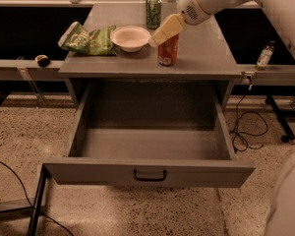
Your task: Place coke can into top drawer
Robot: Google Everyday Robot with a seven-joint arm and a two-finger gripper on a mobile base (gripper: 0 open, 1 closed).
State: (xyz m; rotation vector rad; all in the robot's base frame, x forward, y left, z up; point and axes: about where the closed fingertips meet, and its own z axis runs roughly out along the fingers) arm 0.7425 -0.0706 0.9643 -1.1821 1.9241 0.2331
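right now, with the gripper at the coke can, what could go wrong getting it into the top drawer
The gripper sits at the top of the coke can; a poor grasp could tip it over. The white bowl is close beside the can, so the arm might nudge it. The top drawer lies open below; an early release could send the can bouncing.

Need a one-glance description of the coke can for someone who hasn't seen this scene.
Start at the grey table above the open top drawer. On it, just right of the white bowl, stands the coke can, with the gripper at its top. It is red-orange; the green can, the only other one, stands farther back.
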